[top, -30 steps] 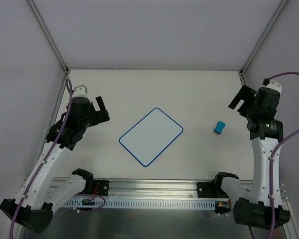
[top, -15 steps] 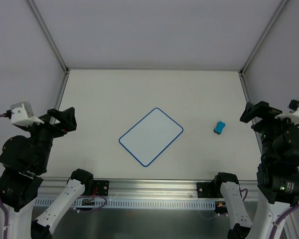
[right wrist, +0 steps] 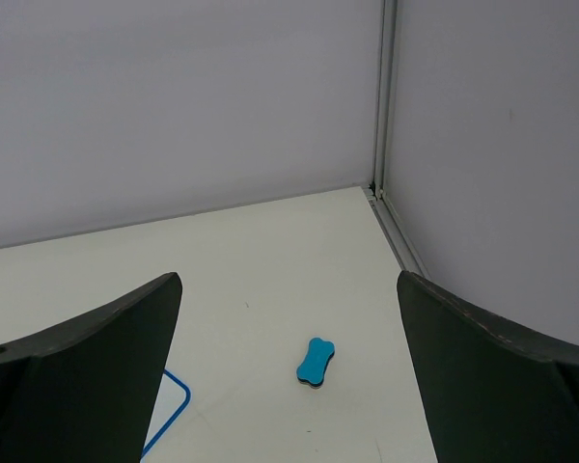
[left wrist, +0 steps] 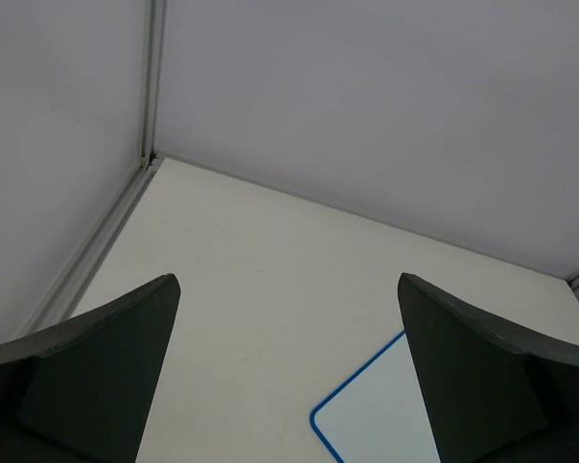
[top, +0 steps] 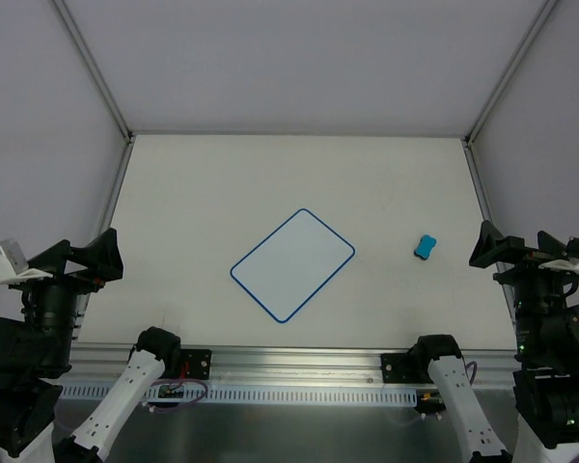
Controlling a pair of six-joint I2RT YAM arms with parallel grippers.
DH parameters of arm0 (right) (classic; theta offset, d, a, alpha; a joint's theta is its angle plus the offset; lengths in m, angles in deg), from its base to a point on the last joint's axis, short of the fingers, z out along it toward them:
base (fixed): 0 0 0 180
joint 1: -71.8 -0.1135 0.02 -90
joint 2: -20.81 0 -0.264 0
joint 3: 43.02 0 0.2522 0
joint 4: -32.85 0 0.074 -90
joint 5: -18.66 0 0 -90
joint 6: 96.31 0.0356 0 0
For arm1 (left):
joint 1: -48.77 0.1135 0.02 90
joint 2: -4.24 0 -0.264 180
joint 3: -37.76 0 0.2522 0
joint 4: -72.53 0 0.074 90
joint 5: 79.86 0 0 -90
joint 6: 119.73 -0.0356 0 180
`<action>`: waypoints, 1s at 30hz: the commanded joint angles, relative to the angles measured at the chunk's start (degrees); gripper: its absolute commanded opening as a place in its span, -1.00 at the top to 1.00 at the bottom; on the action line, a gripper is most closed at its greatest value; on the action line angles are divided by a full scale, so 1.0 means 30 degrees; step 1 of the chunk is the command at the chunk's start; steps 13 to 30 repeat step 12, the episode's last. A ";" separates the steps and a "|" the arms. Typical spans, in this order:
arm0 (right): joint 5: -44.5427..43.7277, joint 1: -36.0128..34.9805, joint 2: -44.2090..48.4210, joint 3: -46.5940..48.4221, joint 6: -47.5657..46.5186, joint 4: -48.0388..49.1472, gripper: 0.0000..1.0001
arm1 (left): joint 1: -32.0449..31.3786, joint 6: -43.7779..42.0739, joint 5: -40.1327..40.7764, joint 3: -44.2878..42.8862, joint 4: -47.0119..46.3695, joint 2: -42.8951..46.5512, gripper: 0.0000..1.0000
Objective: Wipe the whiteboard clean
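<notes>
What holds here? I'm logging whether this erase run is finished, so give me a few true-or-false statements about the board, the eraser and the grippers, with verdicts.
1. The flat white rectangular whiteboard with the thin blue border bears dark scribbles. False: its surface shows no marks.
2. The small blue bone-shaped eraser lies on the white table, on the right arm's side of the whiteboard and apart from it. True.
3. The right gripper is shut on the eraser. False: its jaws stand open and empty.
4. The left gripper is open and holds nothing. True.
</notes>
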 commanded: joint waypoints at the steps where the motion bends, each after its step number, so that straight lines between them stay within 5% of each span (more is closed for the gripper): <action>1: -0.1023 -0.0444 0.0209 -0.0271 -0.0940 0.0937 -0.99 | 0.0254 -0.0480 0.0525 -0.0037 -0.0074 0.0144 -0.98; 30: -0.1287 -0.0884 0.0151 -0.0476 -0.1145 0.1113 -0.98 | 0.0254 -0.0128 0.0408 0.0140 -0.0104 -0.0265 -0.98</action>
